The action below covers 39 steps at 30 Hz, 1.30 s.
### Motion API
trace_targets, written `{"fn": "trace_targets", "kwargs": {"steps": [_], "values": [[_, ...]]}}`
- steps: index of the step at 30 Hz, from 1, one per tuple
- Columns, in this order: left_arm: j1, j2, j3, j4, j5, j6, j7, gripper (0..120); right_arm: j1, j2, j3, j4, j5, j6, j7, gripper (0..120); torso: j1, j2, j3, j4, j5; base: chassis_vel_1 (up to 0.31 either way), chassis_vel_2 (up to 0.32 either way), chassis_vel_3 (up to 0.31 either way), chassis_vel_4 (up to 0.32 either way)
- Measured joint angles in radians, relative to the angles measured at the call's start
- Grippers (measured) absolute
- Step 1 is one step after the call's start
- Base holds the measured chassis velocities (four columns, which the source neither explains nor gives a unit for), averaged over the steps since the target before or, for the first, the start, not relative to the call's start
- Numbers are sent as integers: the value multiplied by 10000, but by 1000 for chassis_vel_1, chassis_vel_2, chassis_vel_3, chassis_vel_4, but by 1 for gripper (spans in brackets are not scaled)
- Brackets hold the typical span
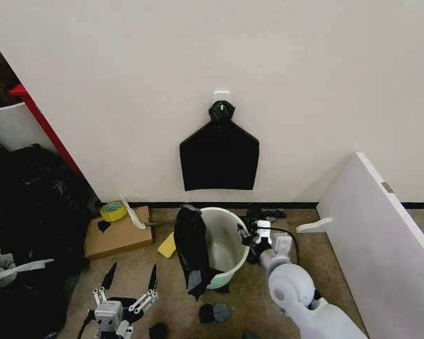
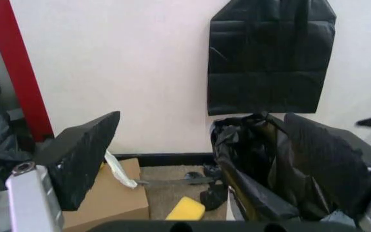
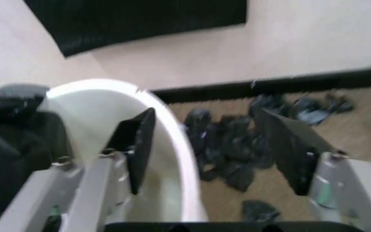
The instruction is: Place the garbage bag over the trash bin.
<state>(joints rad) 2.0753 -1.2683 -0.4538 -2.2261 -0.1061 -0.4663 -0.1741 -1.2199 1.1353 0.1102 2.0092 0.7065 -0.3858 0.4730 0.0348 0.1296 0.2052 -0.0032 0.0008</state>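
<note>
The round white plastic trash bin (image 1: 222,247) with its cream inside and pale green base stands on the tan carpet (image 1: 339,254) near the white wall (image 1: 198,63). The limp, glossy black plastic garbage bag (image 1: 191,251) hangs over the bin's rim on the robot's left side, draping down the outside toward the floor; the rest of the rim is bare.

The right arm reaches forward from the lower right of the head view, its right gripper (image 3: 208,145) at the bin's opposite edge. Its fingers are spread wide and straddle the rolled rim, one black pad inside the bin and the other outside, above small black scraps (image 3: 231,145) on the carpet.

The left gripper (image 1: 131,279) sits high and well short of the bin, pointing forward, its dark fingers splayed apart and holding nothing. Beside it lies a flat brown cardboard box (image 1: 116,233).
</note>
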Motion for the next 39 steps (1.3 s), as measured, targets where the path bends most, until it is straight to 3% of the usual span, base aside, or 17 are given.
{"fn": "trace_targets", "kwargs": {"steps": [4, 10, 16, 22, 26, 35, 39], "values": [[-138, 69, 19, 77, -127, 132, -6, 100, -344, -229, 329, 614, -211, -8, -17, 71, 0, 0, -1, -1, -1, 0, 0, 0, 0], [-913, 362, 275, 122, -615, 1149, 212, 100, -1194, -336, 509, 1758, -717, 22, -283, 96, 0, 0, 0, -1, -1, 0, 0, 0, 0], [-1392, 835, 491, -30, -1221, 2327, 490, 100, -1861, -320, 542, 2397, -1104, 195, -494, 100, 0, 0, -1, -8, -4, 0, 0, 0, 0], [-1783, 914, 590, 140, -1687, 2963, 297, 100, -1631, -492, 379, 2616, -1126, 369, -737, 100, 0, 0, 0, 7, -2, 0, 0, 0, 0], [-2832, 1360, 754, 440, -2409, 3876, -53, 100, -2065, -434, 806, 2911, -1354, 438, -779, 100, 0, 0, 0, -6, -2, 0, 0, 0, 0], [-4449, 1910, 938, 930, -3461, 5489, -600, 100, -2725, -171, 1425, 3306, -1639, 453, -796, 100, 1, 0, 0, -2, -3, 0, 0, 0, 0], [-5865, 2301, 1381, 1263, -4469, 6840, -878, 100, -3201, 58, 1803, 3488, -1897, 434, -891, 100, 0, -1, 0, -1, -1, 0, 0, 0, 0]]}}
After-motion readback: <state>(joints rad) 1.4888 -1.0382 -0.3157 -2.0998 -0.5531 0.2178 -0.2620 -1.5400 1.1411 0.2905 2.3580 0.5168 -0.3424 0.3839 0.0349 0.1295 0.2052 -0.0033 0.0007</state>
